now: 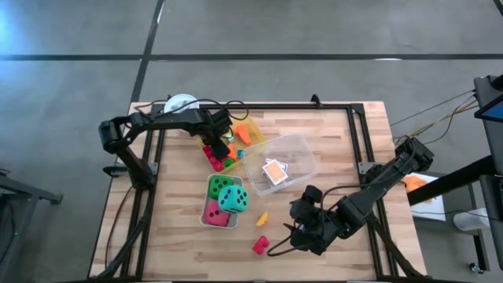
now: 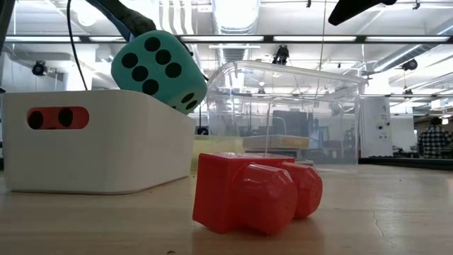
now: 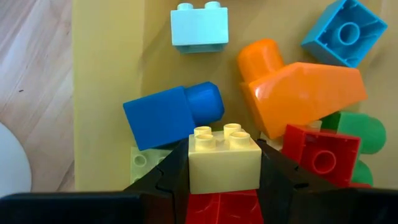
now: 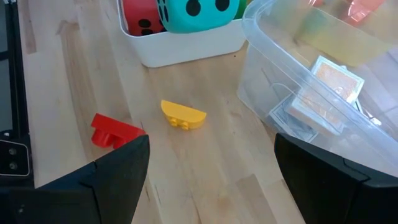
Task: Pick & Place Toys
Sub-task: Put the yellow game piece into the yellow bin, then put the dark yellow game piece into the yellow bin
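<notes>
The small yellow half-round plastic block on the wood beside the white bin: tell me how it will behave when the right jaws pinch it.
The small yellow half-round plastic block looks rigid, so it should not deform. Its glossy curved side may slip or pivot between the jaws. Resting flat side down, it seems unlikely to roll.

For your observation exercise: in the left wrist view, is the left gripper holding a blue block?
No: the left gripper is shut on a pale yellow block; the blue block lies beyond it.

A lab or industrial hall is indicated: strip ceiling lights [image 2: 233, 14], grey concrete floor [image 1: 71, 118], wooden workbench [image 1: 330, 149].
</notes>
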Motion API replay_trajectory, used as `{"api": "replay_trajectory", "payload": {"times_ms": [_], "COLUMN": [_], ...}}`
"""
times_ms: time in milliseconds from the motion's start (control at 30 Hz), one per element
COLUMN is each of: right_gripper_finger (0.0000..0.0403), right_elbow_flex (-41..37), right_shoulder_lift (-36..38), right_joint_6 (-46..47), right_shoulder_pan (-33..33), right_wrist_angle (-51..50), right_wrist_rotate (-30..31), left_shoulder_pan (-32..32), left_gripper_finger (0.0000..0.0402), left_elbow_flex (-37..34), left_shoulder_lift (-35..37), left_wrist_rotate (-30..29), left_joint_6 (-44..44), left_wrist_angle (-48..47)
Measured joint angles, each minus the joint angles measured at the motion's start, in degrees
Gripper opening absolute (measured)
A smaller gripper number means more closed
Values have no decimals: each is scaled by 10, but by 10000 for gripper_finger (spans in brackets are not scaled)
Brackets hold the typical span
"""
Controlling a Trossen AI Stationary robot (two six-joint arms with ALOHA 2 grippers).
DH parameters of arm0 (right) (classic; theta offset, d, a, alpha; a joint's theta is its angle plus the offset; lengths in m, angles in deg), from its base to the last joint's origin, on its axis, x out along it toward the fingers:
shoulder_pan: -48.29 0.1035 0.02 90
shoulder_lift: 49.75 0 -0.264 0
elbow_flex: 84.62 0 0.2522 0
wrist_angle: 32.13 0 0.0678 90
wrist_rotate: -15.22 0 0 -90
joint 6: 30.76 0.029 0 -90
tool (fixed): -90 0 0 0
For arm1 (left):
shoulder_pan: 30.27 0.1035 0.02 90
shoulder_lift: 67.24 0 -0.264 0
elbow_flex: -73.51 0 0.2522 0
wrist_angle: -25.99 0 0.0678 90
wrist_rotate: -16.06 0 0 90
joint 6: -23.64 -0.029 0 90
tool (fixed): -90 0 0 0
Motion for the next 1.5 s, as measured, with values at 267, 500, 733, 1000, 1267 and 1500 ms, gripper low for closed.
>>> {"api": "replay_trajectory", "payload": {"times_ms": [267,500,733,1000,1267,1500], "right_gripper_finger": [339,339,339,339,339,339], "right_elbow_flex": [0,0,0,0,-6,-44], "right_shoulder_lift": [0,0,0,0,0,0], "right_joint_6": [1,1,1,-1,-49,-225], "right_shoulder_pan": [0,0,0,0,0,-5], "right_wrist_angle": [0,0,0,0,2,58], "right_wrist_rotate": [0,0,0,0,5,-12], "left_shoulder_pan": [0,0,0,-1,-3,-18], "left_gripper_finger": [125,174,313,390,382,358], "left_elbow_flex": [0,0,-1,0,25,28], "left_shoulder_lift": [-2,-2,-2,1,48,120], "left_wrist_rotate": [0,0,0,-1,0,0], "left_joint_6": [0,0,0,1,12,47], "left_wrist_angle": [0,-3,-6,-28,-84,-87]}}
